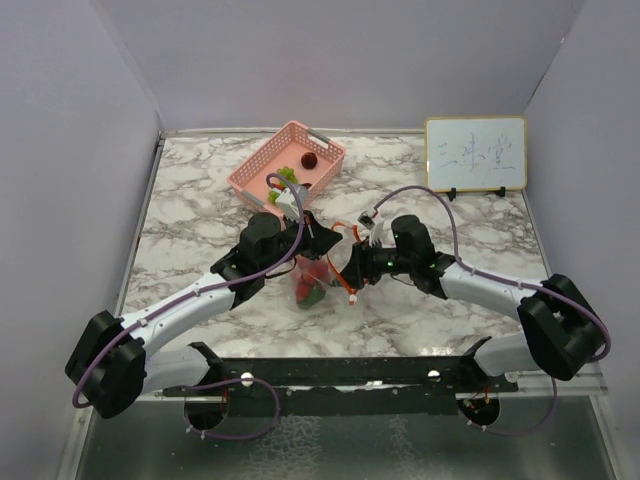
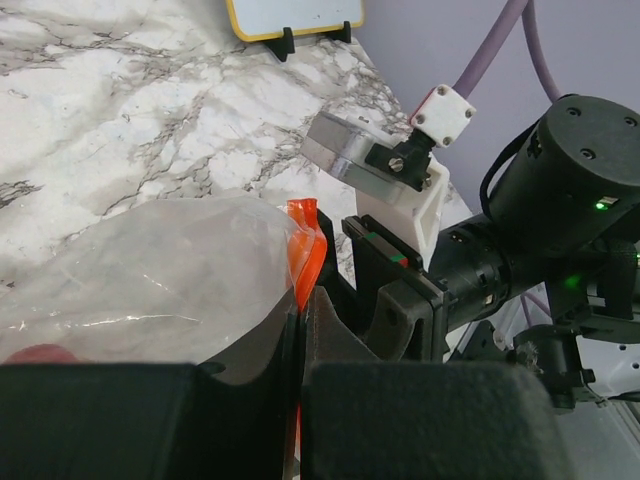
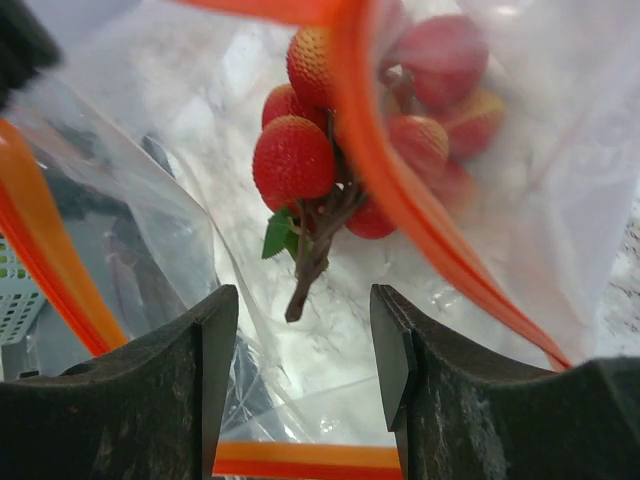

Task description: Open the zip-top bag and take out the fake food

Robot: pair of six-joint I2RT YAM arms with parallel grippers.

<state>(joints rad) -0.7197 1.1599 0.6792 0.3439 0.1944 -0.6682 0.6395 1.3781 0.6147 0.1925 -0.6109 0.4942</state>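
The zip-top bag [image 1: 318, 270] hangs upright between my two grippers above the table's middle, its mouth pulled apart. My left gripper [image 2: 300, 302] is shut on the bag's red-orange zip strip [image 2: 303, 240] and holds that side up. Facing mostly sideways into the mouth, my right gripper [image 3: 300, 350] stands open with nothing pinched. Inside lies the fake food [image 3: 296, 160], a cluster of bumpy red berries on a brown stem with a green leaf. The stem's end lies beyond the right fingertips [image 3: 205, 340] without touching them. The top view shows red and green pieces [image 1: 313, 285] at the bag's bottom.
A pink mesh basket [image 1: 262, 163] stands behind the bag and holds a dark red piece [image 1: 310, 159] and green pieces [image 1: 284, 177]. A small whiteboard [image 1: 475, 153] stands at the back right. The two arms nearly meet over the bag.
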